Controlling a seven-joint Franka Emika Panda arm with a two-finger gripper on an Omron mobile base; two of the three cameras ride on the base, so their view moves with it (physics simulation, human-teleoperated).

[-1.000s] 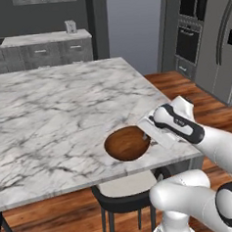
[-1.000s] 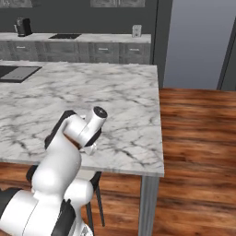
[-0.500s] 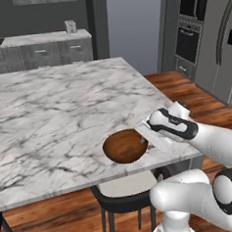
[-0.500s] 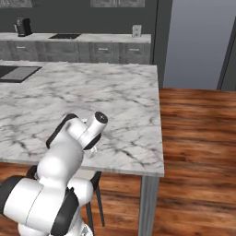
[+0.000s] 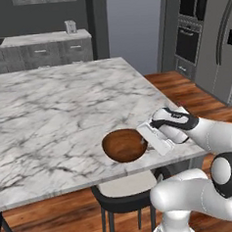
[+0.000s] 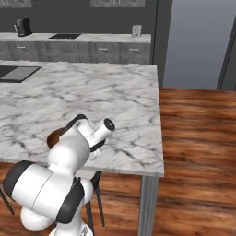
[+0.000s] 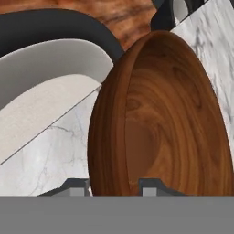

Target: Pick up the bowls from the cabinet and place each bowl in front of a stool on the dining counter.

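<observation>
At the dining counter (image 5: 63, 107) edge above a stool (image 5: 124, 188), wooden bowl (image 5: 124, 145) lower than before, hand (image 7: 113, 185) pinching its rim.

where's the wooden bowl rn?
The glossy reddish-brown wooden bowl sits at the near edge of the white marble dining counter, directly above the beige-seated stool, tool straddling its rim.

Arm (image 5: 212, 133) bent low, wrist level, fingers (image 7: 151, 186) partly closed astride a rim.
</observation>
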